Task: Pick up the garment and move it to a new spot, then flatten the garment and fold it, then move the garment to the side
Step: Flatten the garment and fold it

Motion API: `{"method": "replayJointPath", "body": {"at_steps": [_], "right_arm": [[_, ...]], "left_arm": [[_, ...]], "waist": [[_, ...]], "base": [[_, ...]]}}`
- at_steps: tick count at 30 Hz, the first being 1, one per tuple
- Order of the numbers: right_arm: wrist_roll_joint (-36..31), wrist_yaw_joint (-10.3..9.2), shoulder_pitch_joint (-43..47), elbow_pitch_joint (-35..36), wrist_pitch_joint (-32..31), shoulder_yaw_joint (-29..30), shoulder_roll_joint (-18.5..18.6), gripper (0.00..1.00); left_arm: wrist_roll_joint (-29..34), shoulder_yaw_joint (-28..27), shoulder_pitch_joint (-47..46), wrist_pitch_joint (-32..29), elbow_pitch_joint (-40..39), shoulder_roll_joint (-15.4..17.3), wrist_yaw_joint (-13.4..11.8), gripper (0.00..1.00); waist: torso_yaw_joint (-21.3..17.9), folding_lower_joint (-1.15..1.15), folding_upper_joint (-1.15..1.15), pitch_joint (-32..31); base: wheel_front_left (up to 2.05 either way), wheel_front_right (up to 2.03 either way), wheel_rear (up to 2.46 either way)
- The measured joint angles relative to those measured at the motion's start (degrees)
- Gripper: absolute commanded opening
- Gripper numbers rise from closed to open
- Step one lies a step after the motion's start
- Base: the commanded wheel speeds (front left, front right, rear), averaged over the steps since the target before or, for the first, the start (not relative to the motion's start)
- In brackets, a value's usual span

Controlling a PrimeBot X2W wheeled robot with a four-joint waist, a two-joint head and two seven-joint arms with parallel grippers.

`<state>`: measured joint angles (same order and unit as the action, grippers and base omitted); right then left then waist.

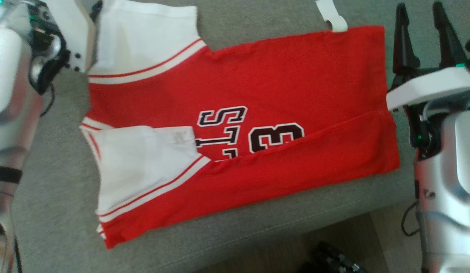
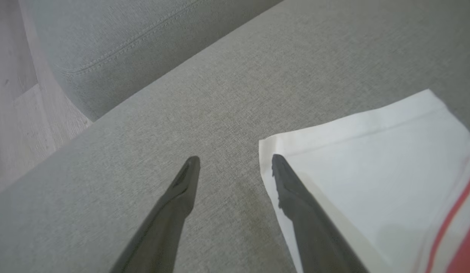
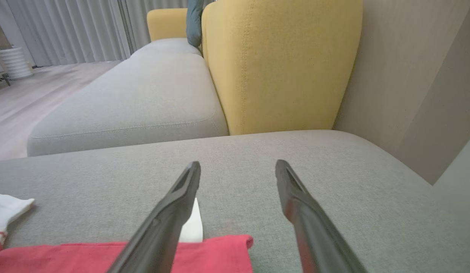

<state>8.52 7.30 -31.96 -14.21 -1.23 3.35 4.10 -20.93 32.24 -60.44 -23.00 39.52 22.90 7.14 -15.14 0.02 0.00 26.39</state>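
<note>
We logged the garment flat, seemingly one fold made, side move outstanding; left gripper, right gripper released, empty.

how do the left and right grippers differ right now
The left gripper is at the garment's white sleeve end, the right gripper at its red hem end. One left finger overlaps the sleeve's corner; the right fingertips lie over bare couch. Both are open, holding nothing.
</note>
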Motion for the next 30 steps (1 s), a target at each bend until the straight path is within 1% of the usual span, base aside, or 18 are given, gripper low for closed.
{"method": "replayJointPath", "body": {"at_steps": [2,7,11,16,17,18,21,23,27,30], "right_arm": [[-0.01,-0.01,-1.24,-0.64,0.32,-0.51,0.02,1.00],[-0.01,0.00,-2.76,-2.05,1.30,-1.04,-0.04,1.00],[0.05,0.00,-2.94,-2.74,1.85,-1.05,-0.13,1.00],[0.05,0.00,-3.04,-3.74,2.21,-0.84,-0.29,1.00],[0.05,0.00,-3.10,-4.04,2.23,-0.60,-0.35,1.00],[0.05,-0.01,-3.19,-4.37,2.23,-0.23,-0.35,1.00],[0.05,-0.01,-3.84,-5.42,2.16,0.92,-0.31,1.00],[0.07,0.00,-4.15,-5.98,1.78,1.26,-0.13,1.00],[1.10,-0.01,-4.24,-7.75,0.54,2.38,0.78,1.00],[2.79,-0.01,-4.27,-9.29,-1.41,2.97,2.37,1.00]], "left_arm": [[-1.32,2.12,-1.51,-0.82,1.08,0.88,0.00,1.00],[-4.12,5.01,-3.57,-0.36,3.31,1.53,0.43,1.00],[-5.61,7.43,-5.39,0.73,5.26,2.37,0.43,1.00],[-8.60,10.03,-6.87,0.82,6.60,2.35,0.42,1.00],[-9.64,10.35,-6.87,0.53,6.77,2.30,0.42,0.73],[-10.70,11.13,-6.88,0.30,6.76,2.23,0.43,0.00],[-13.48,13.43,-6.87,-0.15,6.39,1.63,0.42,0.00],[-15.39,13.63,-6.74,0.64,6.33,1.46,0.42,0.00],[-19.11,13.07,-6.59,6.43,5.02,0.67,0.42,0.00],[-19.87,13.14,-6.59,10.18,3.60,-0.27,0.43,0.00]], "waist": [[-1.19,0.00,0.00,1.22],[-3.13,-0.01,0.00,3.00],[-3.67,-0.01,0.00,3.63],[-3.74,-0.01,0.00,3.89],[-3.66,-0.02,0.00,3.82],[-3.54,-0.02,0.00,3.70],[-2.97,-0.02,0.00,3.13],[-2.43,-0.02,0.00,2.57],[-0.87,-0.01,0.00,1.35],[0.72,-0.02,0.00,0.35]], "base": [[0.00,0.00,0.00],[0.00,0.00,0.00],[0.00,0.00,0.00],[0.00,0.00,0.00],[0.00,0.00,0.00],[0.00,0.00,0.00],[0.00,0.00,0.00],[0.00,0.00,0.00],[0.00,0.00,0.00],[0.00,0.00,0.00]]}}
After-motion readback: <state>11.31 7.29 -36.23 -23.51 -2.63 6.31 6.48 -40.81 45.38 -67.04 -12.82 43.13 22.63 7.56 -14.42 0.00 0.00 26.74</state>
